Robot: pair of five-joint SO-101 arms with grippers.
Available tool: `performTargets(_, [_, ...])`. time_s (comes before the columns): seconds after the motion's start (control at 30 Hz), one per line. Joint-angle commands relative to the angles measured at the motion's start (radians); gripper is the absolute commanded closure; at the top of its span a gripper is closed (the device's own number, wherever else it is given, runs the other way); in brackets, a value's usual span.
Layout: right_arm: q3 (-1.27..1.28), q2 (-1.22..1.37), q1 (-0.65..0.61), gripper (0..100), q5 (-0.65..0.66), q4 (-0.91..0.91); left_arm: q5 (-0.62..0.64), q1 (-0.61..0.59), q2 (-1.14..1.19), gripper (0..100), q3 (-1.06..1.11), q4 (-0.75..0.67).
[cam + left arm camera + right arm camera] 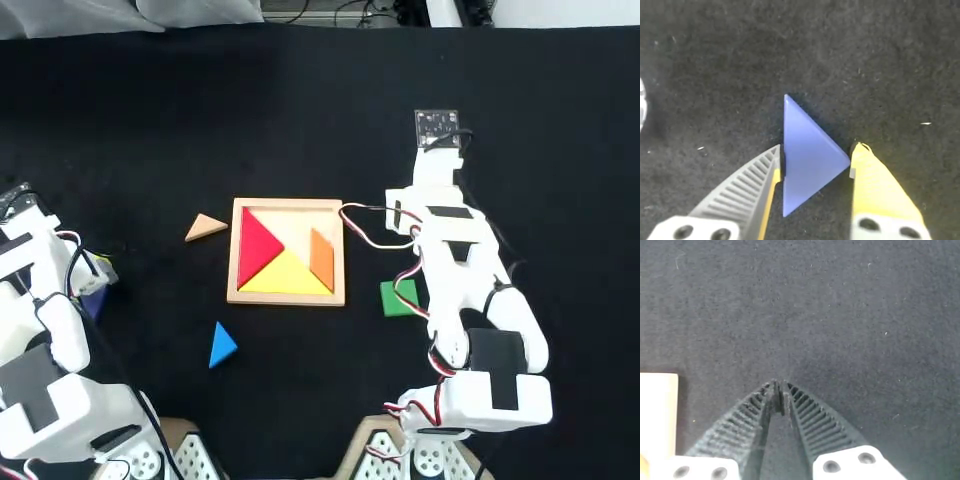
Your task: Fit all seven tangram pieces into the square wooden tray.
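Note:
The square wooden tray [236, 252] lies mid-table and holds a red triangle [256, 247], a yellow triangle [288, 276] and an orange piece [322, 255]. At the table's left edge my left gripper [815, 156] is shut on a purple-blue triangle [807, 155], one finger on its flat edge and the other on its corner. That same purple-blue triangle [92, 301] peeks out under the left arm. My right gripper [778, 391] is shut and holds nothing, hanging over bare cloth with a tray corner [657, 410] close by.
A tan triangle [205, 228] lies just left of the tray. A blue triangle [221, 345] sits in front of the tray, toward the left. A green square [396, 298] lies right of the tray, partly under the right arm [450, 250]. Black cloth covers the table.

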Motion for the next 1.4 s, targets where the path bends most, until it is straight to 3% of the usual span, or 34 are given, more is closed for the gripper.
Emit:
performTargets(0.0, [-0.047,-0.002,-0.015,98.7,0.011,-0.02,0.012,0.012,-0.025,79,-0.044,0.046])
performTargets(0.4, [-0.05,-0.002,-0.015,98.7,0.011,-0.015,0.017,0.053,-0.336,79,0.025,0.144])
performTargets(0.6, [-0.048,-0.012,0.011,98.7,0.011,-0.015,0.161,0.369,-0.485,79,-0.104,0.387])
performTargets(0.77, [-0.053,-0.012,0.043,98.7,0.003,-0.017,0.433,0.625,-0.489,79,-0.237,0.402])
performTargets(0.9, [-0.053,-0.012,0.044,98.7,0.003,-0.018,0.568,0.794,-0.488,79,-0.305,0.365])
performTargets(1.07, [-0.064,-0.012,0.077,98.7,0.003,-0.02,0.667,0.961,-0.446,79,-0.289,0.181])
performTargets(1.23, [-0.079,-0.012,0.127,98.7,-0.003,-0.015,0.758,1.013,-0.218,79,-0.348,0.026])
performTargets(1.37, [-0.079,-0.012,0.149,98.7,-0.064,-0.02,0.859,1.023,0.006,79,-0.499,0.026])
